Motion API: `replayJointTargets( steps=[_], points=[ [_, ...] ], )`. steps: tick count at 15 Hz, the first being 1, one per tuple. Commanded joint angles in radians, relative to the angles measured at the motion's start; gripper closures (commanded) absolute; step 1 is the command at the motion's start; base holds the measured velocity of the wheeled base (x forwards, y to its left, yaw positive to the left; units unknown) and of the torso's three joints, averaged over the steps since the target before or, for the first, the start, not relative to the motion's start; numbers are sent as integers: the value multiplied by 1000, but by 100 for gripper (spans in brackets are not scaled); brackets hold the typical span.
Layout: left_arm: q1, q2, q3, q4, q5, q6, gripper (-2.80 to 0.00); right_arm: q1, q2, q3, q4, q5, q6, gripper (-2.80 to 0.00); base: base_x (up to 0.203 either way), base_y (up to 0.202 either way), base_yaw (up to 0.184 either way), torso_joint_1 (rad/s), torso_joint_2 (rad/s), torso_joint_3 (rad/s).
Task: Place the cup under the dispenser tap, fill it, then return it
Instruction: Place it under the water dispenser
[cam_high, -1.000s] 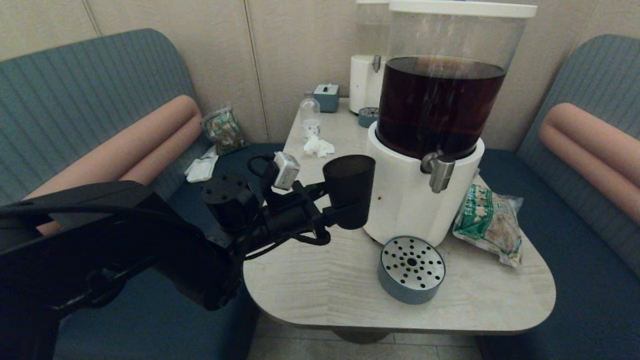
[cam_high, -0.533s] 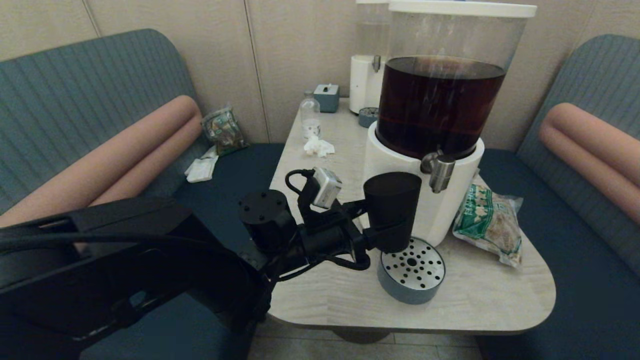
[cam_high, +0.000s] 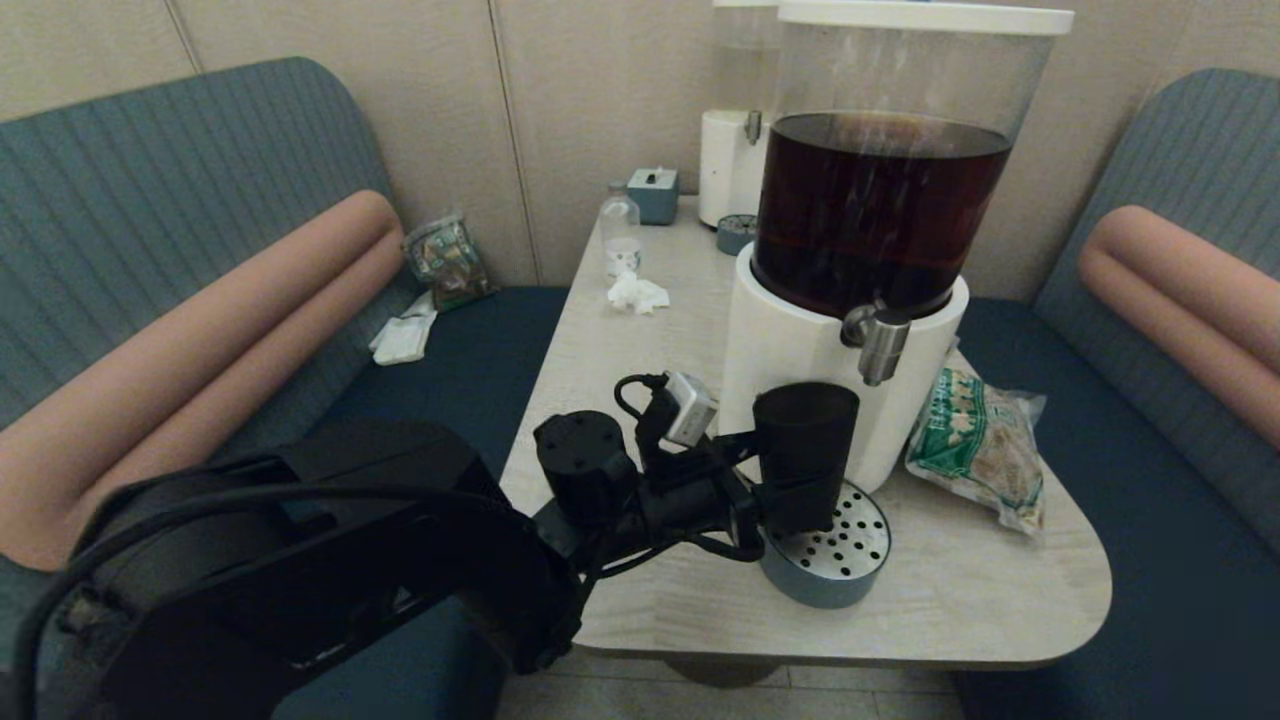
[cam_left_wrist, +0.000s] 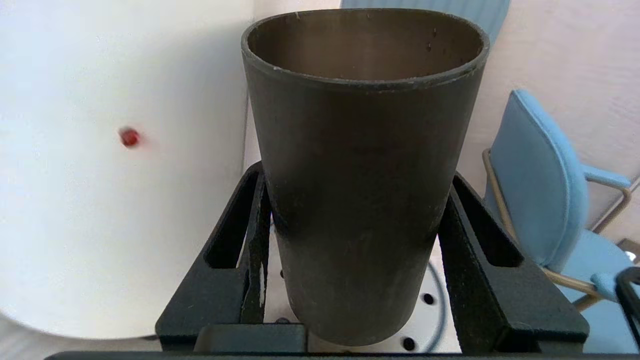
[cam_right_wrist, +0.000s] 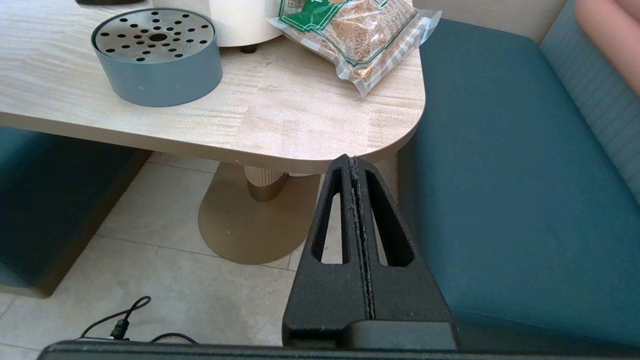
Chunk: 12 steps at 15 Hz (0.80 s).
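Gripping the dark smoky-black tapered plastic cup (cam_high: 805, 455) upright in my left gripper (cam_high: 762, 488), fingers clamped on its lower sides, low over the round grey perforated drip tray (cam_high: 838, 560). That stubby brushed-silver dispenser tap (cam_high: 880, 345) sits up and right of the rim, so I'd say slide right. My right gripper (cam_right_wrist: 361, 235) is parked below the table edge, pressed closed, holding nothing.

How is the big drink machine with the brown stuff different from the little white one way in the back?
The near dispenser holds dark brown liquid; the far dispenser has a pale tank with no dark liquid. The near one looks far bigger and stands at the table's front; the far one is by the wall. Only the near one has the cup, held by the left pincer, over its drip tray. Both have white bases and silver taps.
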Motion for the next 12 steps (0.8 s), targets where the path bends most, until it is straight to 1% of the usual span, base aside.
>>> replayJointTargets(
  steps=[1,9,12],
  points=[
    [-6,71,-45,-9,-4,-3,0,0,1,0,0,1,-1,0,0,0,0,0,0,0],
    [-23,112,-117,-9,8,-5,0,1,1,0,0,0,-1,0,0,0,0,0,0,0],
    [-39,120,-119,-9,10,-7,0,0,1,0,0,1,-1,0,0,0,0,0,0,0]
  ],
)
